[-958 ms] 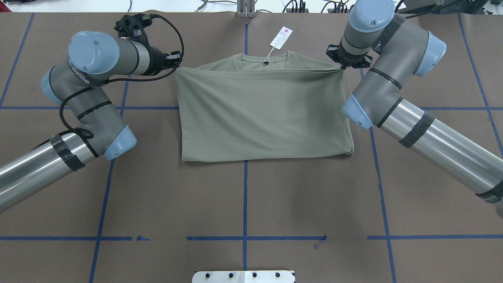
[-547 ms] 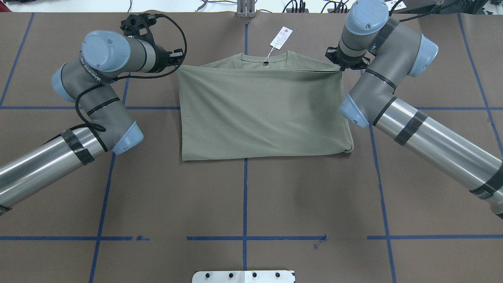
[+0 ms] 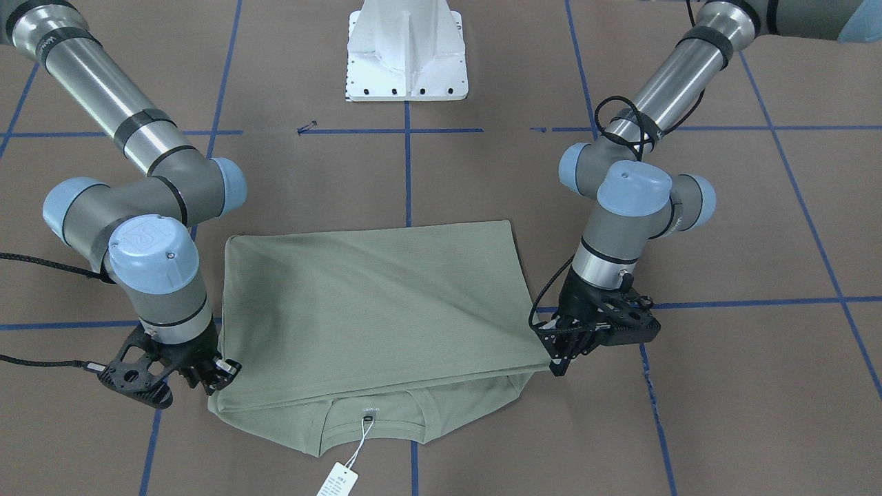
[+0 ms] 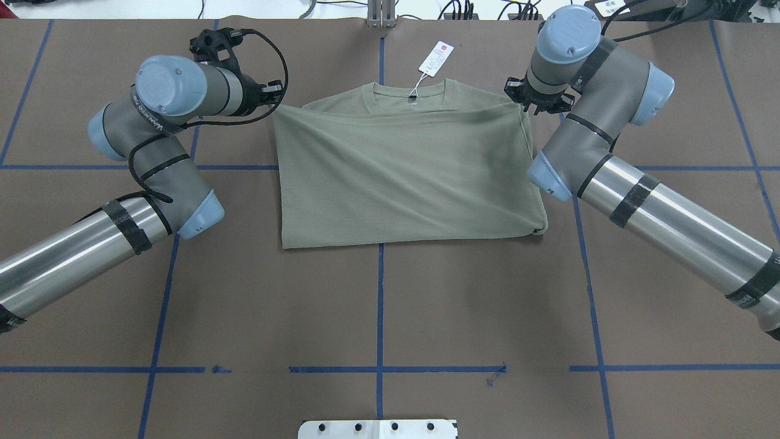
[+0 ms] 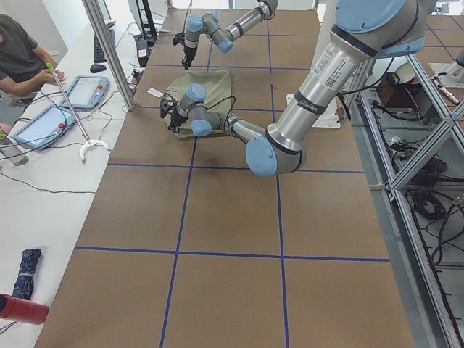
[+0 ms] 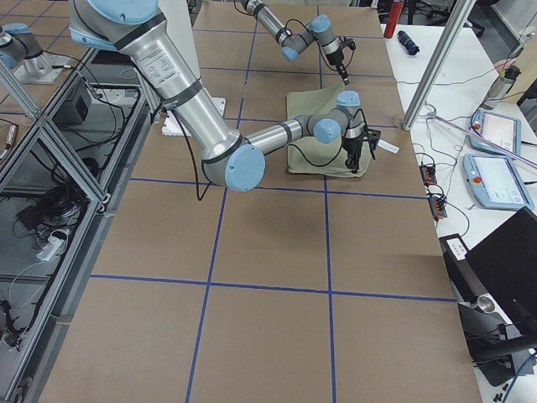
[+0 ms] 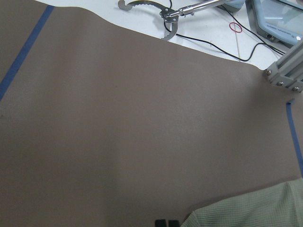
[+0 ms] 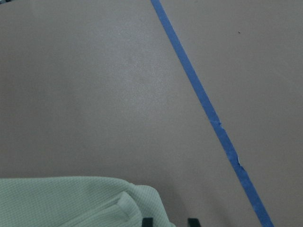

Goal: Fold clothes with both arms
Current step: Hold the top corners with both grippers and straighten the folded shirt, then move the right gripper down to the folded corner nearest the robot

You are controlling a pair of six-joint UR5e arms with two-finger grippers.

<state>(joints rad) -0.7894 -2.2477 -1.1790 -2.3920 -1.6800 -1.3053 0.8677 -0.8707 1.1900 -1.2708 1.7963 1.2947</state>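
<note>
A: The shirt (image 4: 402,177) lies doubled on the table (image 4: 378,305), fold edge nearest the robot. What could go wrong?

B: A skewed top layer. The left gripper (image 3: 555,359) is clamped on its far corner, lifted; the right gripper (image 3: 222,370) has its fingertips apart, that corner slack. Any tug drags the layer off the collar (image 4: 408,91).

A: Pose?

B: Left arm (image 4: 67,259) and right arm (image 4: 682,228), the 2 reach forward, wrists turned inward, low at the far corners.

Bench (image 4: 463,317): brown covering, blue tape grid (image 4: 379,305). White side table (image 5: 43,170) alongside, bearing tablets (image 5: 85,90). Aluminium post (image 5: 109,51) between.
</note>
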